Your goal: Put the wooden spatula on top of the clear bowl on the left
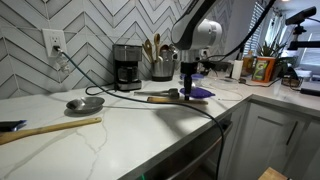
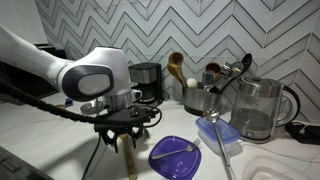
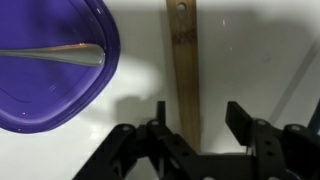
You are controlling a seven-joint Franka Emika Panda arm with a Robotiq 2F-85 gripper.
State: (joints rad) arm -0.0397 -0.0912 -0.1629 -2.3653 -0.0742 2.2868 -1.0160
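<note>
The wooden spatula (image 3: 183, 70) lies flat on the white counter, also visible in both exterior views (image 1: 160, 98) (image 2: 128, 160). My gripper (image 3: 200, 122) is open and straddles the spatula's handle, which runs between the fingers nearer the left one; it shows low over the counter in both exterior views (image 1: 188, 88) (image 2: 124, 143). The spatula rests on the counter, not gripped. A purple plate (image 3: 55, 90) (image 2: 178, 153) with a metal fork (image 3: 50, 54) on it sits beside the spatula. The clear bluish bowl (image 2: 222, 136) stands past the plate, with a metal utensil across it.
A coffee maker (image 1: 126, 66), a utensil crock (image 1: 160, 66) and a glass kettle (image 2: 258, 108) stand along the tiled wall. A grey metal bowl (image 1: 85, 103) and a long pale wooden stick (image 1: 50, 128) lie further along the counter. The counter edge (image 1: 190, 140) is close.
</note>
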